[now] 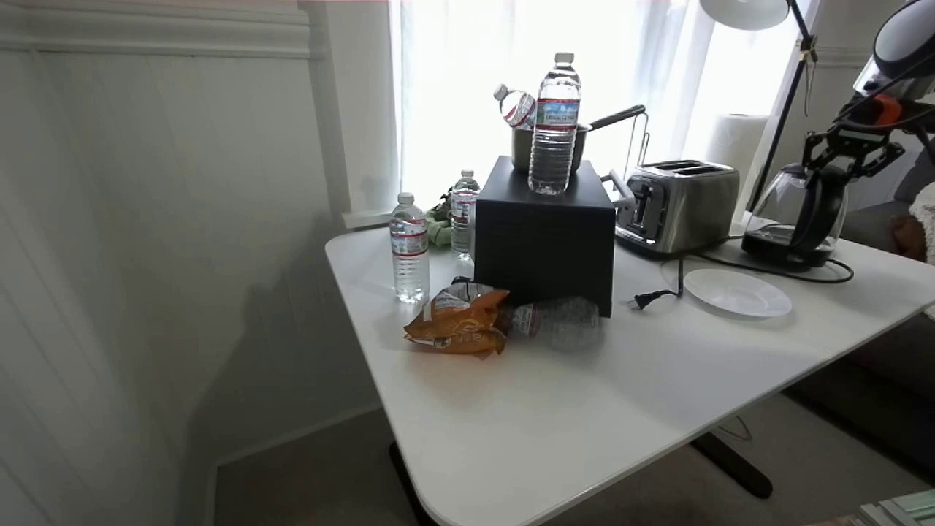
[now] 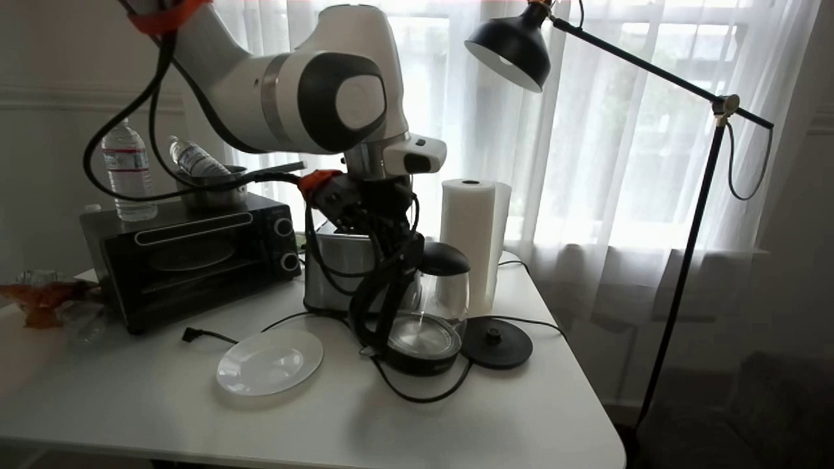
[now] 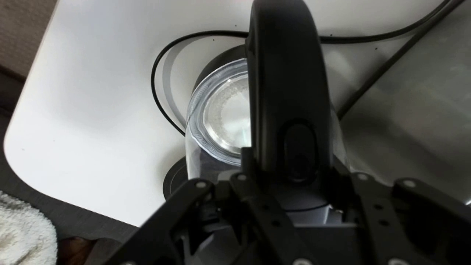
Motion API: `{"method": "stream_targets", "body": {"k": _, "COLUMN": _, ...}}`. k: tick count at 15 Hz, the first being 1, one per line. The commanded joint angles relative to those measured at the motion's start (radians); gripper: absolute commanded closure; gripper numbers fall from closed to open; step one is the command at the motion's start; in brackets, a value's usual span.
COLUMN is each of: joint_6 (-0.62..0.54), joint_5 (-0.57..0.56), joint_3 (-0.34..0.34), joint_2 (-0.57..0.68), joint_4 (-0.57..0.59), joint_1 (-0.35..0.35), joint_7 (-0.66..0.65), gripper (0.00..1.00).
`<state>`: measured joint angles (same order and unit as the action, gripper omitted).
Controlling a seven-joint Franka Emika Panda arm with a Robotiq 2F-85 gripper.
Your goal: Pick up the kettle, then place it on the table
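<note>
You cannot make out whether the kettle touches the table or hangs just above it; its base lies just beside it in an exterior view and is partly hidden in the wrist view. Your gripper is closed on the handle, a finger to either side, though black against black blurs where they meet. The arm runs out of the top of an exterior view and covers part of the toaster. The kettle is rounded clear glass over a shiny metal floor, with a black domed lid; the toaster is boxy steel, the plate round and glossy white. A black cord loops past the kettle over the smooth, white, round-cornered table. Behind, sheer curtains glow with window light beside a shadowed, panelled wall.
</note>
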<state>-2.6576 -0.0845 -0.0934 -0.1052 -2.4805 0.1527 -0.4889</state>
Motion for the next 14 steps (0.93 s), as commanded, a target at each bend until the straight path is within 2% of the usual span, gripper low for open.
{"method": "stream_targets", "body": {"k": 1, "joint_6": -0.092, "joint_5": -0.049, "joint_3": 0.019, "joint_2": -0.023, "joint_4": -0.059, "joint_1": 0.009, "joint_7": -0.024, "gripper": 0.8}}
{"method": "stream_targets", "body": {"k": 10, "joint_6": -0.168, "joint_5": -0.119, "joint_3": 0.044, "joint_2": -0.022, "joint_4": -0.131, "joint_1": 0.013, "joint_7": -0.019, "gripper": 0.8}}
{"method": "stream_targets", "body": {"k": 14, "joint_6": -0.249, "joint_5": -0.215, "joint_3": 0.053, "joint_2": -0.023, "joint_4": -0.151, "joint_1": 0.04, "joint_7": -0.057, "gripper": 0.8}}
